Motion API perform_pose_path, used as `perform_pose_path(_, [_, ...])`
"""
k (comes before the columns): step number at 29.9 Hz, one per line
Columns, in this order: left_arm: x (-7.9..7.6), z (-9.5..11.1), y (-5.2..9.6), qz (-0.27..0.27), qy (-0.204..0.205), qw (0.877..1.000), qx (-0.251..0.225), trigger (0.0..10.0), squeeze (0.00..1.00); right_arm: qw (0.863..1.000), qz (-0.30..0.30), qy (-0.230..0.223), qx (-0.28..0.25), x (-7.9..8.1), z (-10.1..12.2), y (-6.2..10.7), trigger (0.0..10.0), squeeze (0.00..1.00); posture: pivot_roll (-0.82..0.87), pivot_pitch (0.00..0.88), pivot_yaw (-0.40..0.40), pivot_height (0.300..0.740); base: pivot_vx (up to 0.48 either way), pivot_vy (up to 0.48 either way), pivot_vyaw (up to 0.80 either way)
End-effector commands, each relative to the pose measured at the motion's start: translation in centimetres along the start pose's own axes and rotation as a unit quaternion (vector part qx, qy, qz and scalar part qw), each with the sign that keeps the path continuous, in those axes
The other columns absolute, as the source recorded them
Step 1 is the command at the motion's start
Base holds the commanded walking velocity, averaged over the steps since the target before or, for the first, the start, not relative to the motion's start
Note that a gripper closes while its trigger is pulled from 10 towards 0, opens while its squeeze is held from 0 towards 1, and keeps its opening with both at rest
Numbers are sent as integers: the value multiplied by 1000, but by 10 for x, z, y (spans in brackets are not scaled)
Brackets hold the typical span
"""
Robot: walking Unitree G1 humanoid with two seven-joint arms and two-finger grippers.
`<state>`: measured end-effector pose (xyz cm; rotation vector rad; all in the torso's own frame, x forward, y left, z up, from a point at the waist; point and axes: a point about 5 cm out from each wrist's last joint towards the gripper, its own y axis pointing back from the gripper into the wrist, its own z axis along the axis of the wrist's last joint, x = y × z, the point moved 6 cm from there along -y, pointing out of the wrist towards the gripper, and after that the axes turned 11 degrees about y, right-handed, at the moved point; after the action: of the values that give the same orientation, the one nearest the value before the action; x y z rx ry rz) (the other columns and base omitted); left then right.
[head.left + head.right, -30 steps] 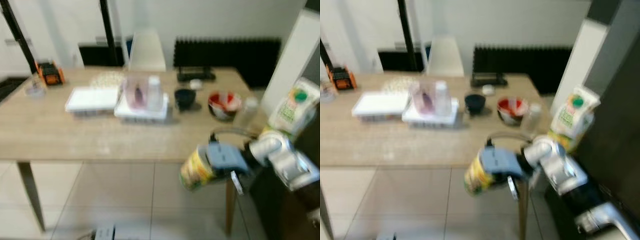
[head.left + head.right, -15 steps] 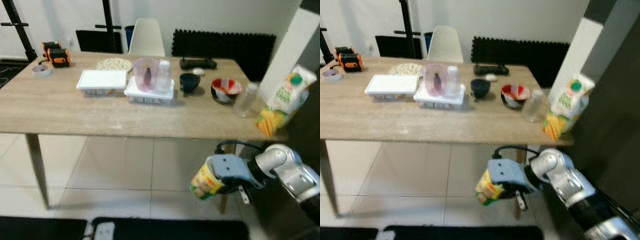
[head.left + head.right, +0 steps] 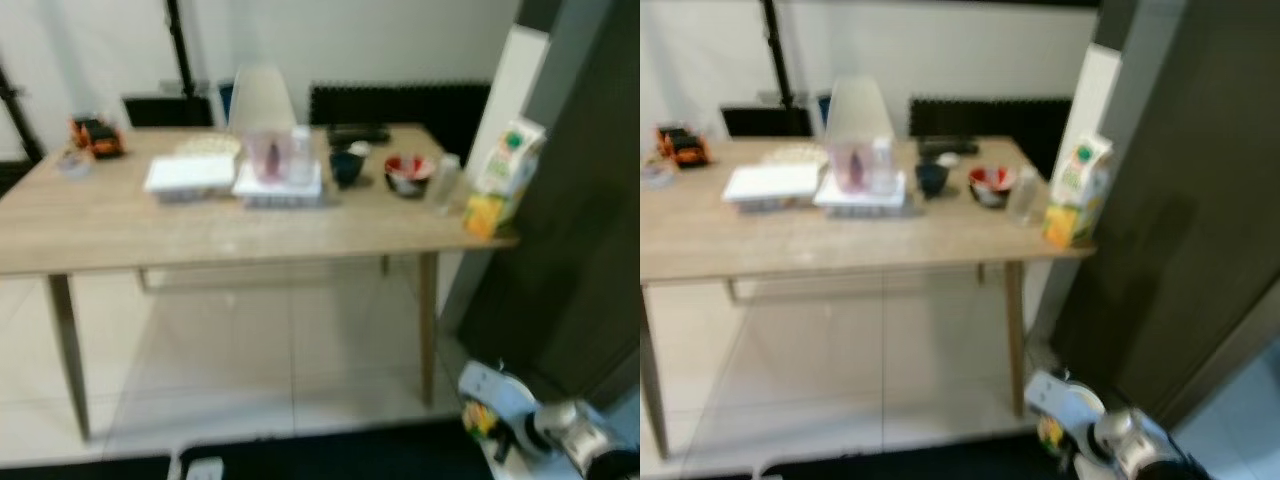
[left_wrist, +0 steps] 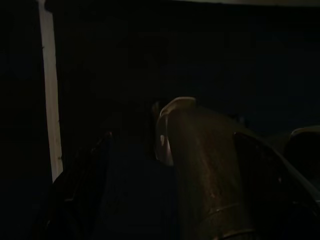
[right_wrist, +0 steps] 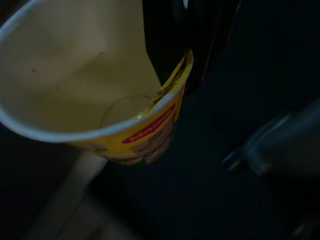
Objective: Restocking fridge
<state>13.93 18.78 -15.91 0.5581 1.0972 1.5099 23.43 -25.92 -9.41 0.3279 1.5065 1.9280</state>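
Your right gripper (image 5: 186, 50) pinches rim of yellow cup (image 5: 95, 95), one black finger inside wall, one outside. Cup hangs low beside dark fridge front (image 3: 1180, 230), near floor, below table's right end. Wooden table (image 3: 130, 235) stands well apart, carrying juice carton (image 3: 503, 175) at right edge, red bowl (image 3: 407, 172), clear bottle (image 3: 444, 182), white trays (image 3: 190, 175). Left wrist view too dark: you cannot tell left gripper's state.

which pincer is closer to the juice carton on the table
Right, as far as I can tell. The right pincer, pinching a yellow cup by its rim, hangs low near the floor below the juice carton. The left pincer's dark wrist view gives no position.
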Motion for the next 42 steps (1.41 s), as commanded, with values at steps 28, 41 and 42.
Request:
perform_pose_path(28, [12, -21, 5, 18, -33, 998, 41, 10000, 0, 982, -41, -165, 76, 83, -64, -23, 10000, 0, -38, 0, -45, 740, 0, -137, 0])
perform_pose_path(41, [49, -33, 18, 107, -46, 992, 44, 10000, 0, 983, -33, -159, 83, 93, -71, -22, 10000, 0, -42, 28, -58, 740, 0, 0, 0])
perform_pose_path(42, [50, -34, 18, 107, -44, 992, 44, 10000, 0, 983, -34, -160, 83, 93, -72, -22, 10000, 0, -42, 28, -58, 740, 0, 0, 0])
